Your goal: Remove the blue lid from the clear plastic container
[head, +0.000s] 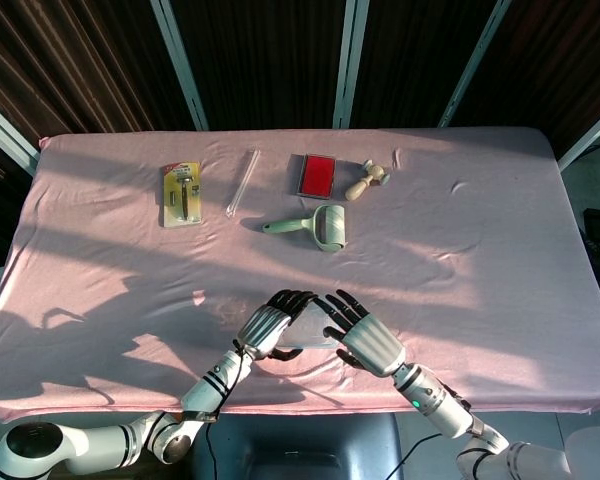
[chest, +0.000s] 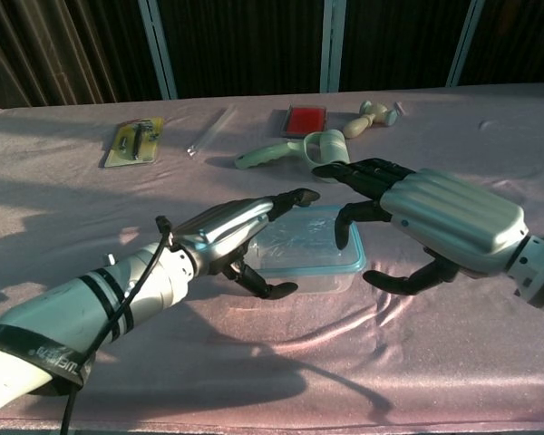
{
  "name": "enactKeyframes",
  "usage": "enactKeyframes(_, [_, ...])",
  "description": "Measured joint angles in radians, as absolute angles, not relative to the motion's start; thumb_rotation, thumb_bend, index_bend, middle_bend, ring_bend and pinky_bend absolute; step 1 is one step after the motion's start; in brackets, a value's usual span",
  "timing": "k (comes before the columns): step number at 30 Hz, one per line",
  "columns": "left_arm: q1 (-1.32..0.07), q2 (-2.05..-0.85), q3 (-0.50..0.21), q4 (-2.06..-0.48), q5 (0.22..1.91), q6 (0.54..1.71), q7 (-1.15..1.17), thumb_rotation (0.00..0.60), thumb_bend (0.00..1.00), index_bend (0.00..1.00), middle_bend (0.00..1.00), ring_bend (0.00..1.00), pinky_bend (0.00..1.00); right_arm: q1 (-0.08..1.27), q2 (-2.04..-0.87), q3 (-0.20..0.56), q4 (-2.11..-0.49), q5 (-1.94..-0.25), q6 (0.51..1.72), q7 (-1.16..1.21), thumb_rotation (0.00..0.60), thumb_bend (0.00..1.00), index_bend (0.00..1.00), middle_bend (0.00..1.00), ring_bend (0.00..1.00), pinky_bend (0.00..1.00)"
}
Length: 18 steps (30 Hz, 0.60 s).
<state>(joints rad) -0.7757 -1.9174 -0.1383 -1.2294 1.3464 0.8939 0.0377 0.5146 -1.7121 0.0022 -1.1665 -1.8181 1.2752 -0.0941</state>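
The clear plastic container with its blue lid sits near the table's front edge, the lid on it. In the head view only a sliver of the container shows between my two hands. My left hand lies along its left side, fingers stretched over the lid's left edge and thumb curled by the front left corner. My right hand hovers over the right end, fingers spread above the lid and thumb hanging by the front right corner. Neither the left hand nor the right hand plainly grips anything.
Further back lie a green lint roller, a red flat box, a small wooden-handled tool, a clear tube and a carded razor. The pink cloth covers the table.
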Motion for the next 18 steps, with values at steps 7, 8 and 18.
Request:
enactKeyframes(7, [-0.776,-1.918,-0.129,-1.236,1.357,0.894,0.026,0.6,0.28,0.0,0.57,0.46,0.47,0.525,-1.723,0.002,-1.167,-1.804,1.275,-0.097,0.6,0.44,0.59,0.04,0.0,0.0])
enactKeyframes(8, [-0.776,-1.919,-0.128,-1.235,1.359,0.895,0.025,0.6,0.28,0.0,0.58,0.46,0.47,0.526,-1.724,0.002,-1.169,-1.802,1.275,-0.101,0.6,0.44,0.6,0.04,0.0,0.0])
enactKeyframes(18, [-0.778,-1.919,-0.128,-1.226,1.361,0.895,0.018,0.6,0.28,0.0,0.58,0.47,0.48,0.529,-1.715,-0.01,-1.177,-1.787,1.28,-0.102,0.6,0.44,0.59,0.04,0.0,0.0])
